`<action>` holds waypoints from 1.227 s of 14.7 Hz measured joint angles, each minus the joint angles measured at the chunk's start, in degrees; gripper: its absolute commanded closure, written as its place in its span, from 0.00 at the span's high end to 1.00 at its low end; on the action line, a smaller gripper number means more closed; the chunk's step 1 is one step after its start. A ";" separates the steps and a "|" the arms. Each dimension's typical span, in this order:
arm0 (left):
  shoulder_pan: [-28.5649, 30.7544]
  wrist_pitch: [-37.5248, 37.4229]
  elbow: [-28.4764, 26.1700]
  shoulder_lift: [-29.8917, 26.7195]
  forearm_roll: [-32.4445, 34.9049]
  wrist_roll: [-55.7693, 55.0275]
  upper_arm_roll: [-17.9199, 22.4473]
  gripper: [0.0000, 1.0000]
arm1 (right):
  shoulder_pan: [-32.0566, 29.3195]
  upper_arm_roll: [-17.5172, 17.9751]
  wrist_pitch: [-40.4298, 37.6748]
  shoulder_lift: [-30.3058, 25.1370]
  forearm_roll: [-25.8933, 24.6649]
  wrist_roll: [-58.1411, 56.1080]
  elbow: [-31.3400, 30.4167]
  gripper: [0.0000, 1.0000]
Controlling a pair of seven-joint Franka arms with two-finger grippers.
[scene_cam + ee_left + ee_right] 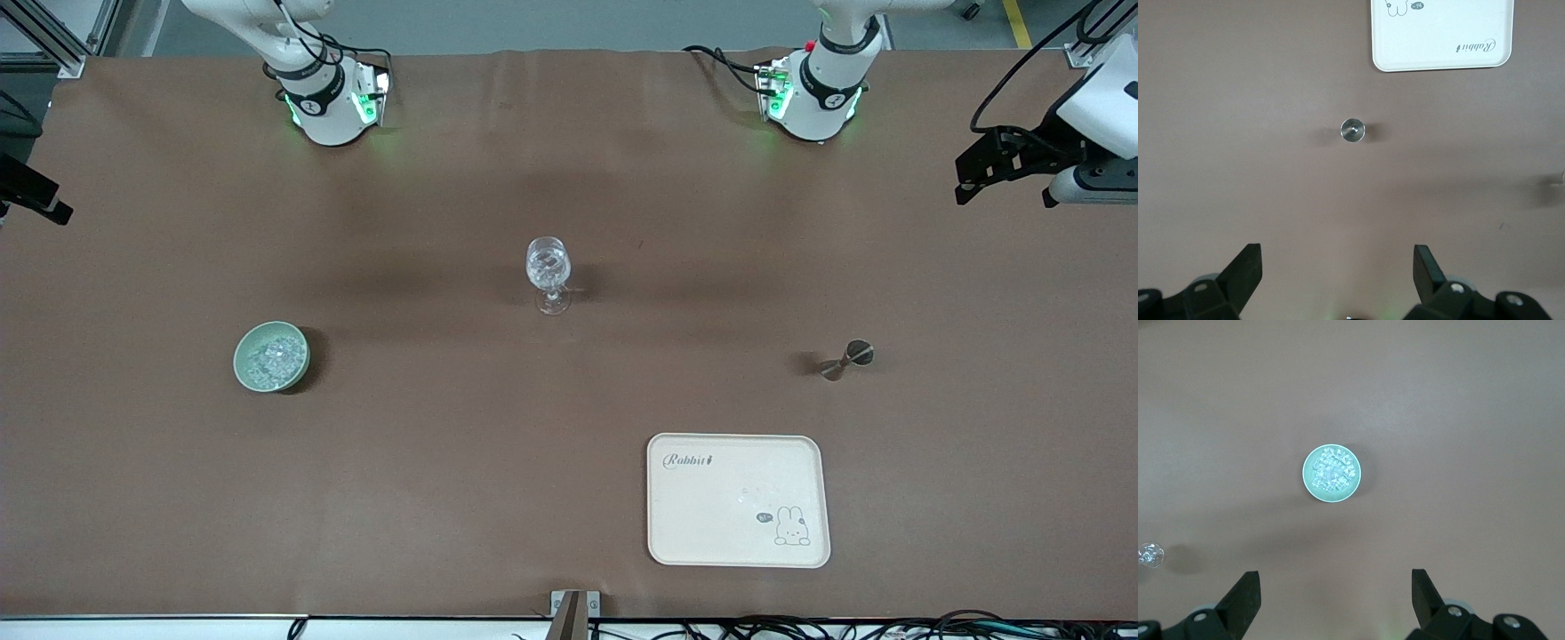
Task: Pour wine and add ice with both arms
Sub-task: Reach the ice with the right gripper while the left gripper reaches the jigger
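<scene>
Both my tools hung high over the desk (444,489), nothing in either. The left tool (1338,257) had its fingers wide apart, and so did the right tool (1335,581).

The ice (269,354) sat heaped in the pale green bowl (271,356), toward the right arm's end of the desk. In the right wrist view the bowl lay straight ahead of the gap in my right tool, well apart from it and down on the desk. So I judged the right arm was the one for the ice.

The metal jigger (849,358) stood toward the left arm's end. The left wrist view showed it as a plain circle, so it stood upright with its long axis vertical. It lined up nearly dead centre between my left fingers, again well below them.

The wine glass (548,271) stood upright between bowl and jigger, about midway between the two arms and farther from the front camera than either. I couldn't tell if it held anything.

The cream tray (738,498) lay bare, nearer the front camera than the jigger.

Judgement: nothing had been started. Each tool needed a straight drop onto its own target, then a carry inward to the glass.
</scene>
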 measured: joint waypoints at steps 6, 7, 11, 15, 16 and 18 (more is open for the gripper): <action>2.11 0.08 0.67 1.00 0.00 -0.05 0.22 1.00 | 0.00 -0.13 0.00 0.00 0.00 0.00 0.00 1.00; 2.73 0.20 1.20 2.20 0.00 -0.02 0.30 1.00 | 0.00 -0.13 0.00 0.00 0.01 -0.01 -0.01 1.00; 7.52 2.29 2.45 10.38 0.00 0.24 0.58 1.00 | 0.05 -0.06 -0.10 0.39 0.41 -1.20 -1.77 1.00; 11.85 3.33 2.86 19.52 -2.80 -1.14 0.67 1.00 | 0.07 -0.01 7.84 2.61 0.77 -5.08 -9.79 1.00; 12.94 3.34 2.92 21.27 -4.63 -3.01 0.69 1.00 | 0.09 0.02 10.56 3.39 0.80 -5.76 -12.41 1.00; 15.29 3.61 3.00 24.89 -8.14 -5.43 0.70 0.99 | 0.17 0.08 15.52 5.20 0.81 -6.92 -17.00 1.00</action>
